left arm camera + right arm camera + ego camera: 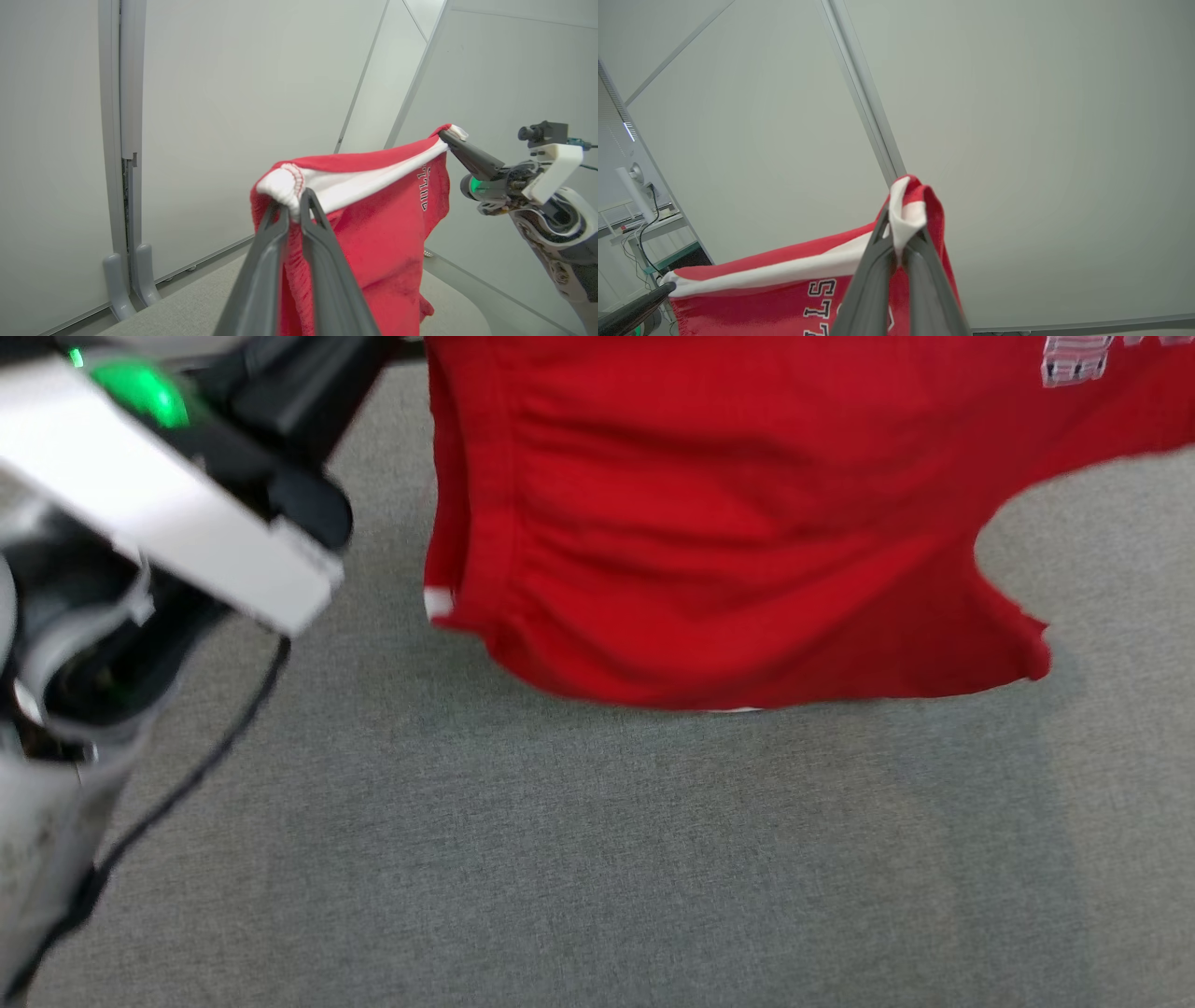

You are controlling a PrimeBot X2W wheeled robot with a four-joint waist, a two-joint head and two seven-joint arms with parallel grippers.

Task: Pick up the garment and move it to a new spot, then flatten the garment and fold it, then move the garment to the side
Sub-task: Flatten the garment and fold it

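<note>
While the left gripper (293, 205) and right gripper (899, 242) each clamp its white band, the red garment (373, 219) hangs stretched between them, long axis gripper to gripper; lettering ("STT" readable) sits below the right gripper.

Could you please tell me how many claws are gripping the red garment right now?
2. The left claw pinches the red garment at one end of its white band; the right claw pinches the other end, with the cloth hanging between them.
</note>
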